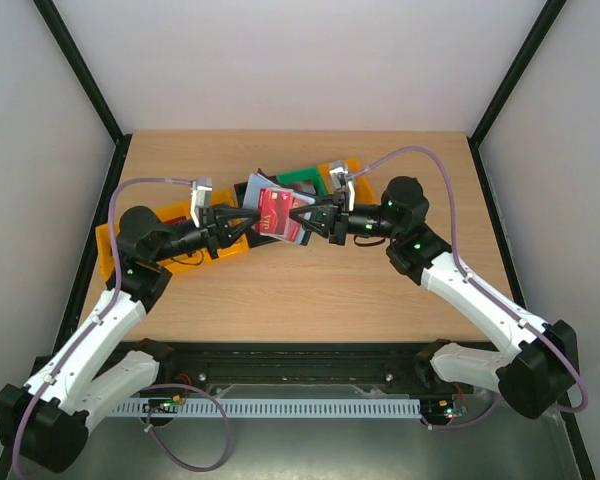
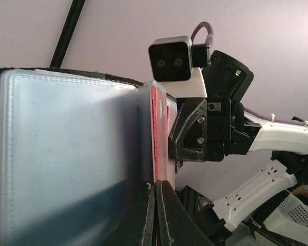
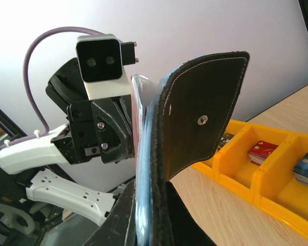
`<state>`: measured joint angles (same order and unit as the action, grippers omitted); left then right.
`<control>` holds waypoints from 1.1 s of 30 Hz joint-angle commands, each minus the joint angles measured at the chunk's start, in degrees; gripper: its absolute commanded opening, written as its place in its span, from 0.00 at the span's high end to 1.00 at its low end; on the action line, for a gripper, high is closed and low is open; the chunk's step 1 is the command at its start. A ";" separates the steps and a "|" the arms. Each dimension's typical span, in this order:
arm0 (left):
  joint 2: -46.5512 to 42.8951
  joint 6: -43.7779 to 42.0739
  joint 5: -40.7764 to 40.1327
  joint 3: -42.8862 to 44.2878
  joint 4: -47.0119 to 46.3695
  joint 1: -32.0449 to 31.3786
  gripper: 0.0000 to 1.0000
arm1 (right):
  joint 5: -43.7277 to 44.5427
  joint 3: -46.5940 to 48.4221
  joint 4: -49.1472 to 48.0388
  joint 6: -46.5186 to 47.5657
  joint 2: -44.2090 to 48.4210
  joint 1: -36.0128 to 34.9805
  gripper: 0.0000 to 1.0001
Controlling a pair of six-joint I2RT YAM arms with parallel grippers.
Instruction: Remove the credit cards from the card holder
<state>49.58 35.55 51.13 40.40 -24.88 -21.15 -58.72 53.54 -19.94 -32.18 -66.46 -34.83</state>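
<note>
Top external view: the step in hand is the extraction itself. Both arms are holding the small black folding card holder (image 1: 254,190) spread open above the middle of the light wooden table (image 1: 280,300), with a red plastic credit card (image 1: 277,212) showing on its inner face. The left gripper (image 1: 242,222) is meeting the card holder from 9 o'clock, the right gripper (image 1: 305,215) from 3 o'clock.

The left gripper is standing almost fully closed. In the left wrist view its fingers (image 2: 143,215) are pinching a thin edge at 6 o'clock, where the credit card meets the blue-grey pocket; which of the two they are clamping cannot be told. The right gripper is standing narrow as well, its fingers (image 3: 118,220) straddling the pocket and the black snap flap (image 3: 203,120).

Judgement: the next move is calling for one gripper anchoring the card holder while the other is drawing the credit card straight out along the pocket — no twisting. The yellow compartment bin (image 3: 215,166) at 9 o'clock is holding other cards.
</note>
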 commanded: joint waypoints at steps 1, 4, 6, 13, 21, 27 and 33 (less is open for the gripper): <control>-1.16 -1.24 0.20 -0.05 -0.74 1.26 0.98 | -2.88 1.34 2.42 2.50 2.74 1.10 0.97; -1.29 -1.43 0.11 -0.33 -0.63 1.60 0.97 | -2.49 1.40 3.69 3.24 3.16 1.43 0.98; -1.39 -1.61 0.09 -0.42 -0.24 1.63 0.98 | -2.48 1.45 3.72 3.18 3.34 1.51 0.98; -2.14 -1.21 -3.61 -0.66 2.46 4.07 0.98 | 1.24 0.90 7.69 5.12 5.09 3.76 0.98; -4.54 4.14 -16.80 -1.59 12.99 12.02 0.98 | 8.19 0.82 14.32 4.38 4.96 6.93 0.98; -5.69 11.68 -30.94 -3.84 26.35 23.76 0.97 | 8.39 0.84 15.31 4.10 5.61 6.94 0.98; -2.87 19.86 -39.29 -7.54 33.94 33.14 0.98 | 9.09 1.42 16.42 4.60 5.87 6.90 0.98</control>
<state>45.23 48.21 19.79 35.16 1.45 9.19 -50.37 53.54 -3.70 -28.05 -61.95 -28.03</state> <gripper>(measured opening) 0.026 0.061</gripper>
